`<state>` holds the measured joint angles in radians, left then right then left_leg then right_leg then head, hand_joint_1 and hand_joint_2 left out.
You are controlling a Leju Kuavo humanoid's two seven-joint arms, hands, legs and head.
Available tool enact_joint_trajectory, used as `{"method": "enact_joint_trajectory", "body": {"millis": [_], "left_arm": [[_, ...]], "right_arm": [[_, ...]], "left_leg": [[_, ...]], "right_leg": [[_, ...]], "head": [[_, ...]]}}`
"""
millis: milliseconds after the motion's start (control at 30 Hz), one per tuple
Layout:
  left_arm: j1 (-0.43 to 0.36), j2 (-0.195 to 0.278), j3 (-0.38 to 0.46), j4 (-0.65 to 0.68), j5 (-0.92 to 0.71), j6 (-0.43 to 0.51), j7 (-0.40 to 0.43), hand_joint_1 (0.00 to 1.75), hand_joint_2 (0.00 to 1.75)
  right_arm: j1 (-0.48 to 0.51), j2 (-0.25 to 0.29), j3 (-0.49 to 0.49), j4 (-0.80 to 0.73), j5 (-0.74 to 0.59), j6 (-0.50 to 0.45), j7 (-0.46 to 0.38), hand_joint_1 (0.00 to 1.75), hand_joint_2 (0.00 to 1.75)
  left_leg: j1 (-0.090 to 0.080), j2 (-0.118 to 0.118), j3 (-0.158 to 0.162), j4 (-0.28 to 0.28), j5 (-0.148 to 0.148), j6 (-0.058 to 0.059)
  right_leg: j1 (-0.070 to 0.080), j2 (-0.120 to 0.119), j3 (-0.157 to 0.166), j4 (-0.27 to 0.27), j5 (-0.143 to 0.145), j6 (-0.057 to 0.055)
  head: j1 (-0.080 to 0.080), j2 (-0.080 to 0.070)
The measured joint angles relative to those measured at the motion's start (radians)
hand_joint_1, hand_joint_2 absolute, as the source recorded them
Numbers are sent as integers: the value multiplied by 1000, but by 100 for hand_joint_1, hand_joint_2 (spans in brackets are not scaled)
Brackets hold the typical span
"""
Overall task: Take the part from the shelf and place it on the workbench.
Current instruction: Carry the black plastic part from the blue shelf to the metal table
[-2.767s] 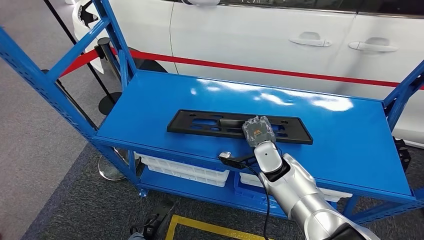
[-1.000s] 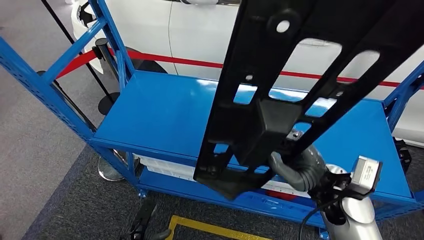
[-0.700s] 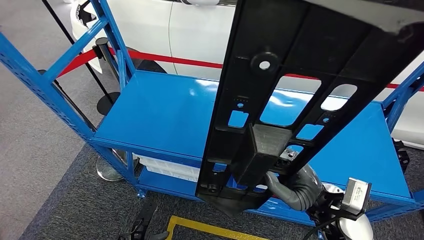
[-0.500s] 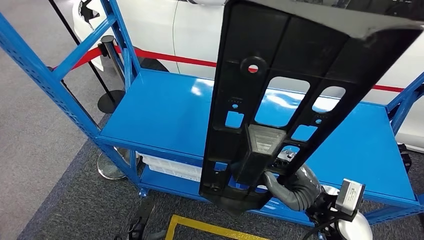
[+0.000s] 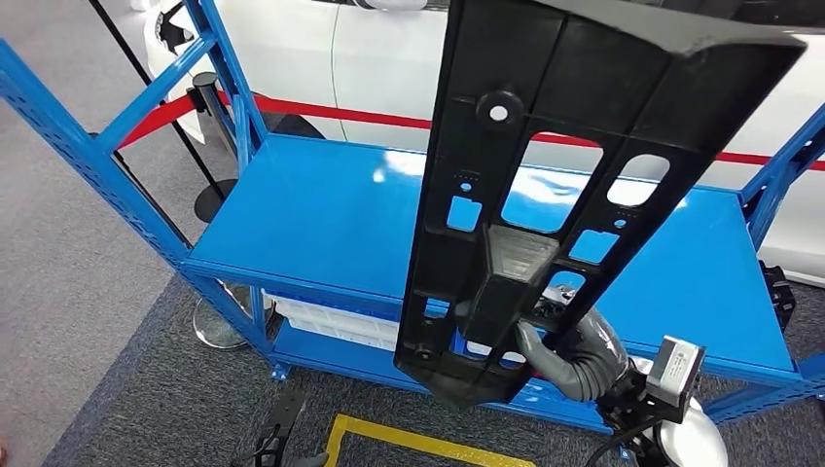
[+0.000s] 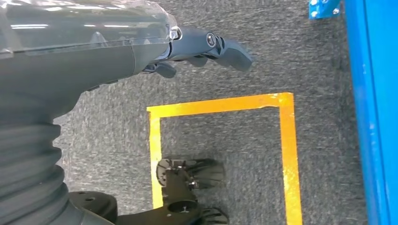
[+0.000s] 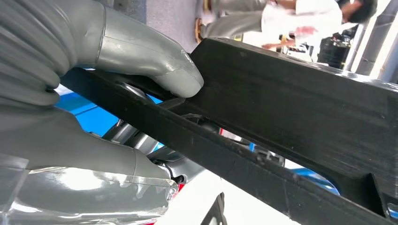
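1. Right hand (image 5: pixel 574 355): it grips the black plastic part (image 5: pixel 545 185) near the part's lower end. In the right wrist view the grey thumb (image 7: pixel 155 65) presses on one face of the panel while the darker fingers wrap the opposite side. The hold is closed firmly on the part.

2. Location of the part: it is clear of the blue shelf (image 5: pixel 321 224) and held in the air, close in front of the head camera. It touches no surface.

3. Long axis: the part stands nearly upright, leaning slightly to the robot's right toward its upper end. The grip sits at the low end, so most of the length extends above the hand.

4. Left hand (image 6: pixel 206 47): it hangs at the robot's side over the grey carpet and the yellow floor marking (image 6: pixel 220 105). Its fingers are loosely extended and hold nothing. It is well apart from the part.

5. Judgement: the carry rests on the right hand alone. With the mass high above the grip, the panel could tip or twist during the turn toward the workbench.

6. Judgement: the part must be brought from upright to flat before it is set down. The workbench cannot be identified from these views.
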<state>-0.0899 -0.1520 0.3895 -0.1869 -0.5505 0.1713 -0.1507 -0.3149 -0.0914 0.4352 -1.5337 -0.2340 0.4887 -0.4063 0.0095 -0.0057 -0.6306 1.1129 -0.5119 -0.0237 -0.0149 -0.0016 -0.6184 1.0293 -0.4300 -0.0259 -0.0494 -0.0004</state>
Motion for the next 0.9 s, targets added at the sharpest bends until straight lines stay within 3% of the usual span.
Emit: {"method": "enact_joint_trajectory", "body": {"millis": [67,100,133,167,267,300,400,433,467,567,600,633,667,733,800,833,900], "left_arm": [[1,0,0,0,-3,-3,2,0,175],[2,0,0,0,-4,-6,3,0,175],[2,0,0,0,-5,-8,4,0,175],[3,0,0,0,-6,-10,4,0,175],[-1,1,0,0,-6,-12,5,0,175],[-3,1,0,0,-7,-12,5,0,175],[0,1,0,0,-7,-12,5,0,175],[0,1,0,0,-7,-12,5,0,175],[0,1,0,0,-7,-12,5,0,175],[-2,0,1,0,-7,-13,5,0,175],[-1,0,1,0,-7,-13,5,0,175],[-1,0,1,0,-7,-13,5,0,175],[-1,0,1,0,-7,-13,5,0,175],[-1,0,1,0,-10,-14,7,0,175],[-1,0,1,0,-14,-15,12,0,175],[-1,0,1,0,-17,-16,16,0,175],[1,0,1,0,-21,-16,29,0,175]], "right_arm": [[5,2,-1,-3,2,-6,5,175,175],[9,2,-1,-4,3,-7,7,175,175],[13,2,-2,-4,4,-8,9,175,175],[16,2,-3,-4,4,-9,10,175,175],[21,3,-8,-11,5,-10,10,175,175],[21,3,-9,-14,5,-11,10,175,175],[24,4,-10,-17,5,-11,10,175,175],[25,4,-11,-18,5,-11,10,175,175],[26,4,-12,-19,5,-11,10,175,175],[29,4,-17,-20,5,-11,10,175,175],[30,3,-19,-20,5,-11,10,175,175],[32,3,-21,-20,5,-11,10,175,175],[33,3,-22,-20,5,-11,10,175,175],[33,3,-25,-21,5,-11,11,175,175],[34,3,-27,-23,5,-11,11,175,175],[34,3,-28,-25,5,-11,10,175,175],[37,2,-31,-28,5,-11,9,175,175]], "left_leg": [[2,0,-43,132,-81,-7],[3,0,-53,178,-103,-8],[3,0,-44,186,-106,-7],[2,0,-14,152,-91,-4],[-4,1,124,-64,-31,14],[-8,2,146,-104,-21,20],[-13,3,140,-121,5,36],[-11,5,134,-127,20,43],[-8,7,124,-134,37,49],[-7,10,80,-138,79,57],[-7,11,63,-136,89,57],[-7,11,46,-132,99,55],[-7,11,29,-126,108,53],[-6,11,-3,-110,122,45],[-8,10,-24,-95,133,35],[-9,9,-28,-91,139,29],[-8,7,-32,-92,154,17]], "right_leg": [[2,-2,-17,0,13,-4],[3,-3,-27,1,20,-4],[4,-3,-37,1,27,-3],[5,-3,-45,1,35,-2],[7,-2,-62,1,58,6],[7,-3,-65,-1,66,12],[3,-4,-66,-14,91,32],[3,-3,-71,-12,84,37],[3,-1,-81,6,56,41],[0,1,-127,171,-92,49],[0,1,-133,227,-116,52],[0,1,-128,261,-117,54],[0,1,-107,263,-100,55],[-2,1,-11,163,-67,54],[1,3,80,40,-79,46],[3,5,99,8,-91,40],[6,6,94,1,-83,25]], "head": [[0,0],[0,0],[0,0],[0,0],[0,0],[-1,0],[-3,0],[-3,0],[-2,0],[-2,0],[-2,0],[-2,0],[-2,0],[-2,0],[-4,0],[-6,0],[-9,0]]}}
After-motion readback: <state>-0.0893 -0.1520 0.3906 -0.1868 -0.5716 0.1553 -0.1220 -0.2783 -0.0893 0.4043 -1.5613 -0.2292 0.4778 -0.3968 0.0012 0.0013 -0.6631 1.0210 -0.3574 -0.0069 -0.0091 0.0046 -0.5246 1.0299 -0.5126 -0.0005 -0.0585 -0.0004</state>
